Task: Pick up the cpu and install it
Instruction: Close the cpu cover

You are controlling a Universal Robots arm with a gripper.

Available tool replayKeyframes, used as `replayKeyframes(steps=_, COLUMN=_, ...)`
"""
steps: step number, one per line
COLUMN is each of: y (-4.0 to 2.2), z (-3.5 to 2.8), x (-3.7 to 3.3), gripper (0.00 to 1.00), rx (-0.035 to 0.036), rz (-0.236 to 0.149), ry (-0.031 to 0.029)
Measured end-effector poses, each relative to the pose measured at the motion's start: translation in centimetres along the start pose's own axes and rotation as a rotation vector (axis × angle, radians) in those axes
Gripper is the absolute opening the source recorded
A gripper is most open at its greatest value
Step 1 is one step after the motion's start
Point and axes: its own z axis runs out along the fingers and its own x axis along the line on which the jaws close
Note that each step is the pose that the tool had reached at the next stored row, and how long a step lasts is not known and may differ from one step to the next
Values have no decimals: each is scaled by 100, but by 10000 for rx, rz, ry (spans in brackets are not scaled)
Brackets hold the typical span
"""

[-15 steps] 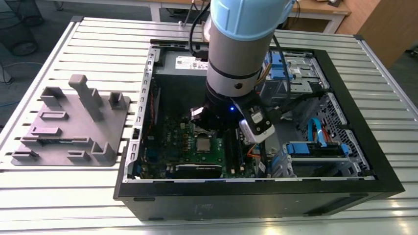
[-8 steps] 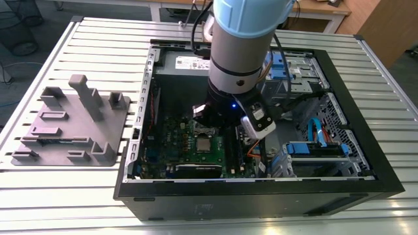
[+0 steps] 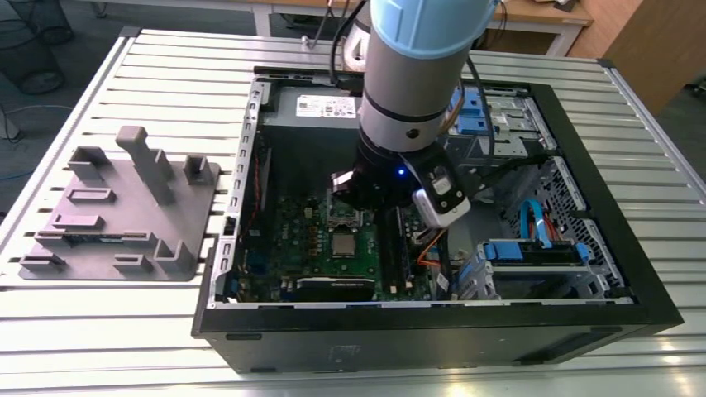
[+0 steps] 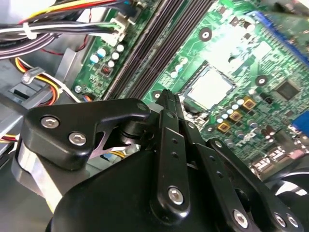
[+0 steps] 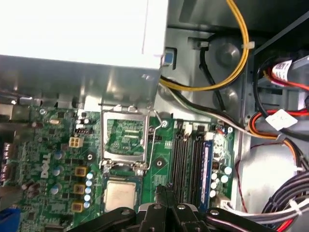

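The cpu (image 5: 119,193) is a small silvery-beige square lying flat in its socket on the green motherboard (image 3: 298,240). It also appears in the exterior view (image 3: 344,245) and in the second wrist view (image 4: 210,89). Beside it the silvery socket frame (image 5: 124,137) stands swung open, with its wire lever alongside. My gripper (image 5: 164,191) hovers above the board between the cpu and the memory slots (image 5: 188,159), apart from both. Its black fingers (image 4: 166,104) are pressed together with nothing between them.
The open computer case (image 3: 617,273) lies on a slatted metal table (image 3: 144,74). A grey fixture tray (image 3: 116,211) sits at the exterior view's left. The power supply (image 3: 320,106), cable bundles (image 5: 231,72) and blue drive bays (image 3: 530,248) crowd the board.
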Motion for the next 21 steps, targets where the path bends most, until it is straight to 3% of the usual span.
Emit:
replayKeyframes(steps=11, y=176, z=40, x=-60, gripper=11, rx=1, rz=-41, ry=4)
replayKeyframes(steps=16, y=207, z=58, x=-74, gripper=11, rx=-7, rz=-212, ry=14)
replayKeyframes(steps=21, y=209, z=65, x=-79, gripper=11, rx=-16, rz=-630, ry=42)
